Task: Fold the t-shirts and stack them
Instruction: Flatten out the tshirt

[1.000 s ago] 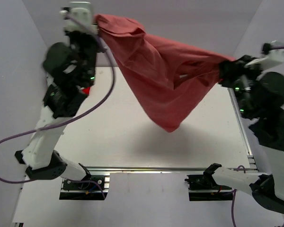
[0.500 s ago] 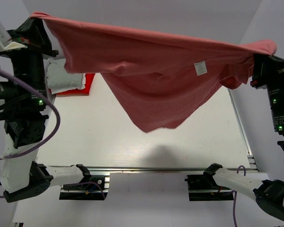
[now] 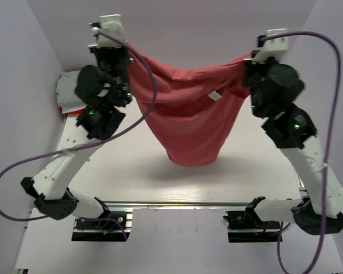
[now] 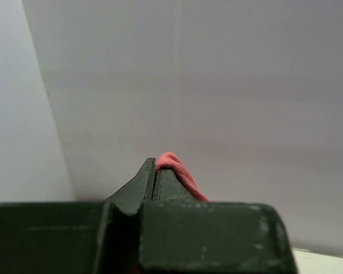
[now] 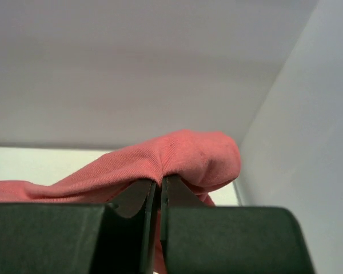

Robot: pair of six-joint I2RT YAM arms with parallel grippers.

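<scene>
A dusty salmon-pink t-shirt hangs in the air between my two raised arms, sagging in a deep U above the white table. A small white tag shows on it. My left gripper is shut on one upper corner, and in the left wrist view a twist of pink cloth leaves the closed left gripper. My right gripper is shut on the other corner. In the right wrist view the shirt bunches over the closed right gripper.
A pile of t-shirts lies at the table's back-left corner, a light grey one over a bright red one. White walls close in at the left, back and right. A metal rail runs along the front edge. Purple cables loop from both arms.
Half a second ago the shirt was stretched wide and flat between the arms. Both grippers have since come inward toward each other, and the cloth now sags low in the middle.
</scene>
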